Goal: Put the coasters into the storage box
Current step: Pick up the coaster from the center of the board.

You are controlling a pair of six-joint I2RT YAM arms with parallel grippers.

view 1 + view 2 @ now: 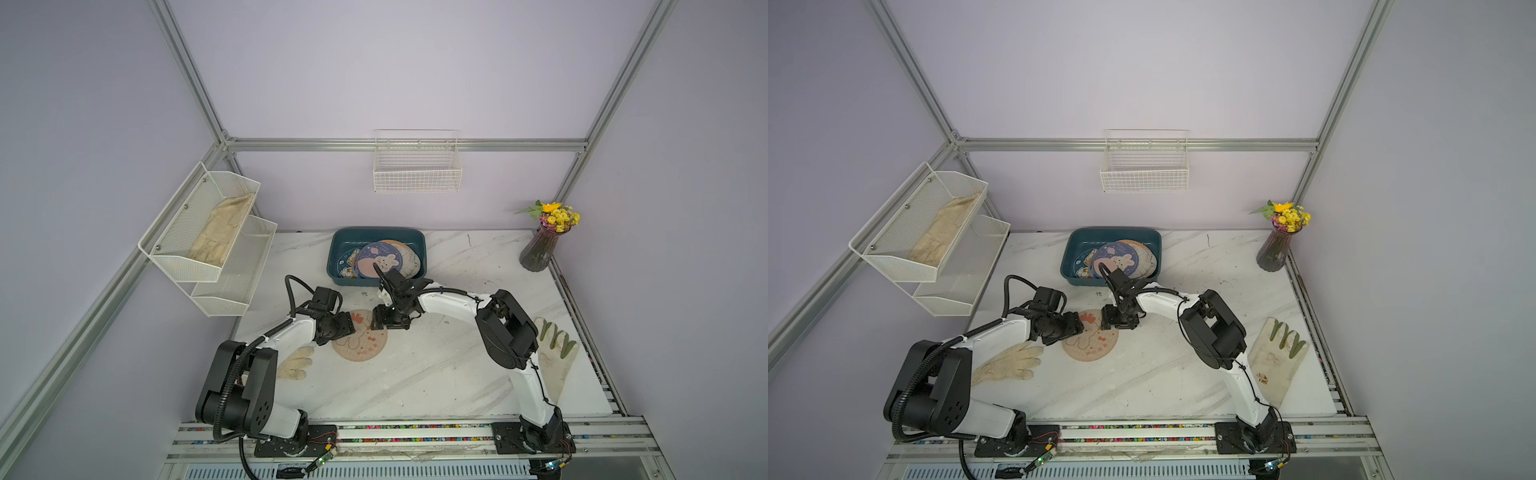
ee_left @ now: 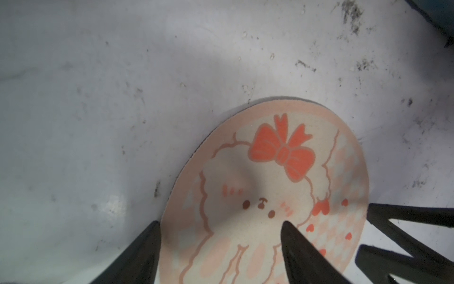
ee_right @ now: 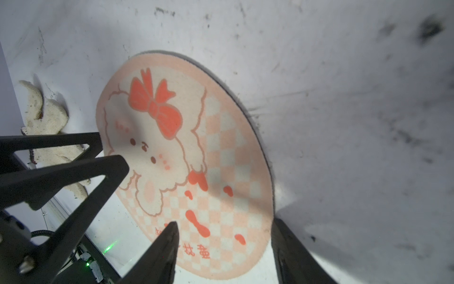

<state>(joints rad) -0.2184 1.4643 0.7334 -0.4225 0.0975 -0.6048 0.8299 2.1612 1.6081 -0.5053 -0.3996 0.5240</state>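
Both arms reach in from the front rail with bent elbows. Their wrists tip down over the middle of the tabletop (image 1: 436, 374) and face each other across a pink coaster (image 1: 360, 343) that lies there. The left fingers (image 2: 297, 253) are spread, one above the coaster's print and one outside its edge. The right fingers (image 3: 163, 253) are spread in the same way at the opposite edge. Other coasters (image 1: 380, 257) lie overlapped in the storage box (image 1: 347, 241), just behind the arms.
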